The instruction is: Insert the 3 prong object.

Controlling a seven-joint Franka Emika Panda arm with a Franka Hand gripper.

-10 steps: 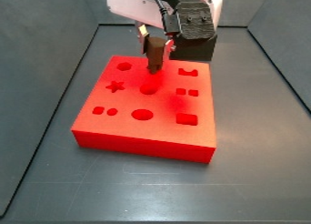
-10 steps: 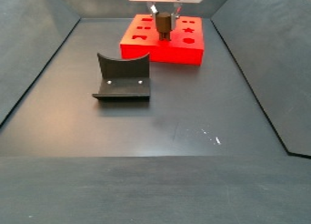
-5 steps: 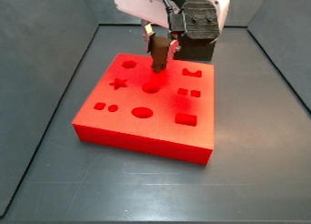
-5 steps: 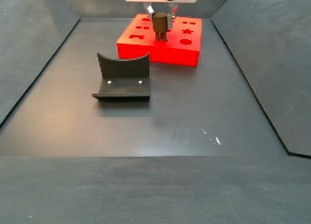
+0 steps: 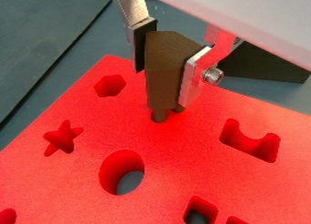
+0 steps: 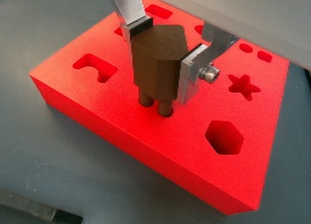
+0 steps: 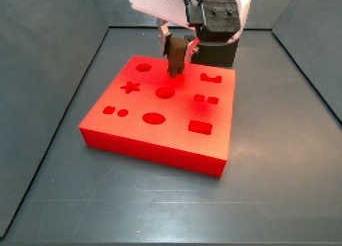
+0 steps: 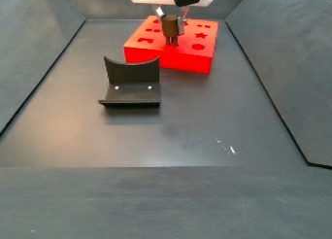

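Note:
My gripper [image 5: 168, 64] is shut on the 3 prong object [image 5: 161, 82], a brown wood-coloured peg held upright with its prongs down. The prong tips are at the top face of the red block [image 5: 279, 187], between the hexagon hole [image 5: 112, 85] and the U-shaped hole [image 5: 249, 139]. I cannot tell whether they sit in a hole. In the wrist view from the opposite side the gripper [image 6: 165, 59] grips the peg [image 6: 153, 68] over the block [image 6: 109, 96]. In one side view the gripper [image 7: 178, 45] [image 8: 170, 17] hangs over the block's [image 7: 160, 130] [image 8: 195, 58] far part, in the other over its near part.
The block has several shaped holes: a star [image 7: 130, 88], a round hole [image 7: 166, 92], an oval [image 7: 155, 118] and a square [image 7: 202, 126]. The fixture [image 8: 130, 85] stands on the dark floor in front of the block. Grey walls [image 8: 39, 78] ring the floor.
My gripper with the peg has moved slightly back and to the right. The red block has shifted a little the same way.

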